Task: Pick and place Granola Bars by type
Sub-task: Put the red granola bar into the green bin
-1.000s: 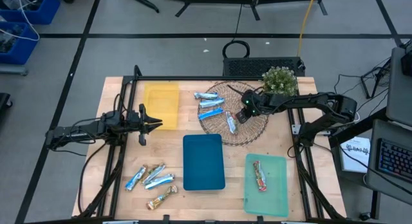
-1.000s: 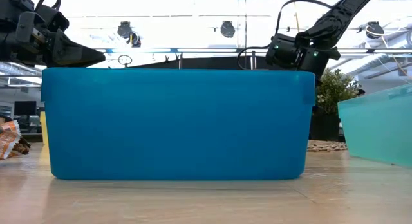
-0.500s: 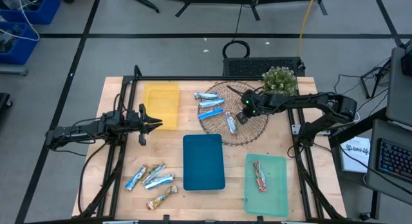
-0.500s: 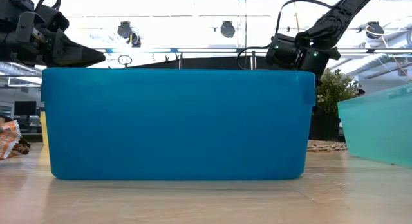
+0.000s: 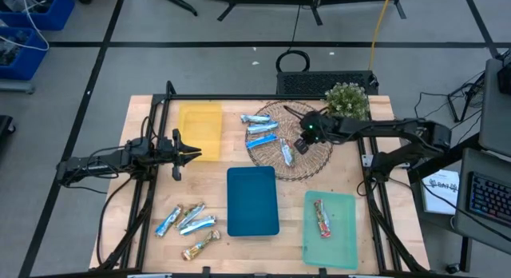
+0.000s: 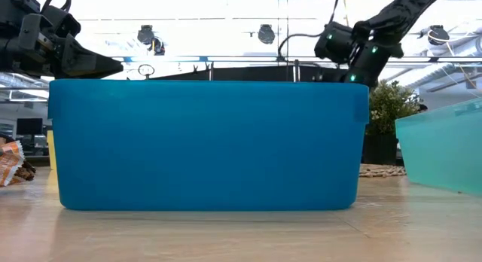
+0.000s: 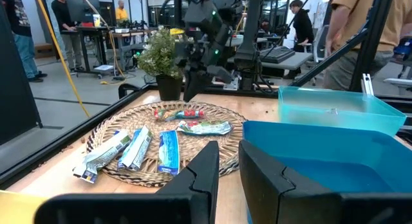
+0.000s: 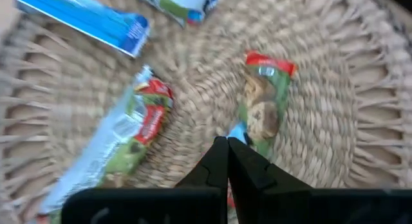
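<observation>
A round woven mat (image 5: 307, 160) at the far right holds several granola bars: blue-and-silver ones (image 5: 260, 131) and a red-and-green one (image 8: 261, 102). My right gripper (image 8: 227, 141) hangs over the mat (image 7: 188, 95), pointing slantwise down, shut above that bar. My left gripper (image 5: 188, 154) waits level at the table's left, slightly open and with nothing between its fingers (image 7: 228, 163). More bars (image 5: 188, 222) lie on the table at the near left. A red bar (image 5: 322, 218) lies in the green tray (image 5: 343, 246). My right gripper is shut on nothing above the red-and-green bar, coming slantwise from above on the table's right. The bar lies on the mat.
A yellow tray (image 5: 200, 130) sits at the far left, and a blue tray (image 5: 252, 200) in the middle hides much of the low view. A potted plant (image 5: 346, 101) stands just behind the mat. Black frame rails run along both table sides.
My right gripper has risen a little above the mat and rolled slightly about its own pointing line. The left arm has kept still.
</observation>
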